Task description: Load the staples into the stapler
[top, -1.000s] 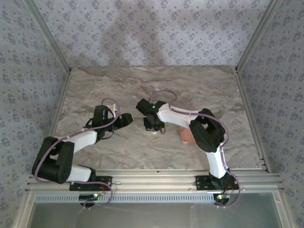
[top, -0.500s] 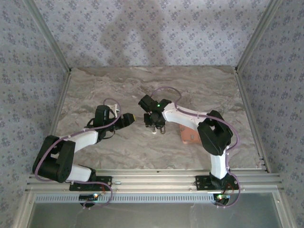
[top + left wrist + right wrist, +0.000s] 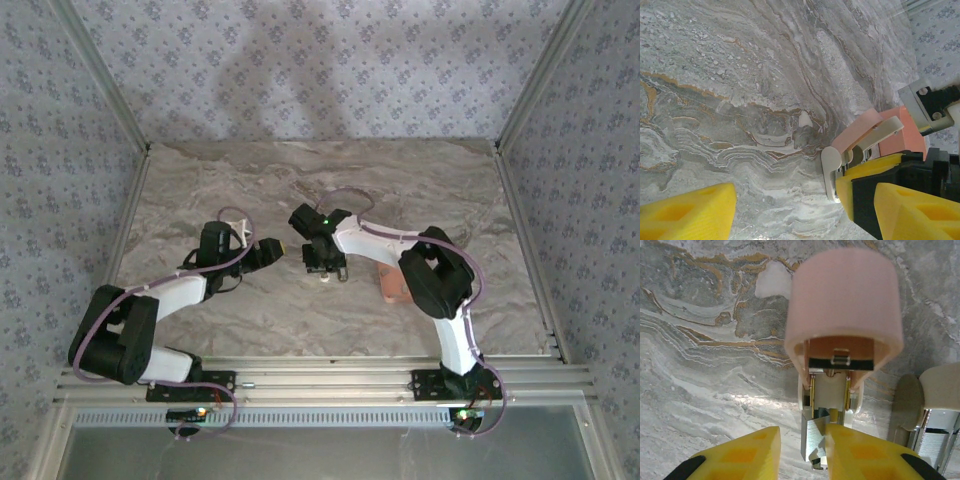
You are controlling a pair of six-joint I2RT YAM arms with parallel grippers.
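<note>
Grey marble-patterned tabletop (image 3: 200, 190) fills the floor of a booth whose walls (image 3: 300, 70) are papered in a pale floral print, with both arms reaching in from the near edge toward the middle. The right gripper (image 3: 803, 430) points down at the tiny pale pink stapler with white and grey metal parts (image 3: 845, 305), which lies open at the table's centre: its rounded pink cover is swung away from the grey metal channel, and the underside of the cover faces the right wrist camera. That metal channel sits between the right gripper's yellow fingers (image 3: 740, 457), set narrowly apart. The right-hand finger lies against the metal, while a sliver of tabletop shows between the other finger and the channel, so I cannot tell whether they clamp the stapler or only bracket it. The left gripper (image 3: 274, 248) hangs just beside the stapler on its left, apart from it, with its yellow fingers (image 3: 695, 215) spread wide and nothing between them. From the left wrist, the stapler's pink cover and white arm stand tilted above the marble. A salmon-orange rectangular tray (image 3: 907, 135) lies to the right of the stapler, partly under the right arm in the overhead view.
</note>
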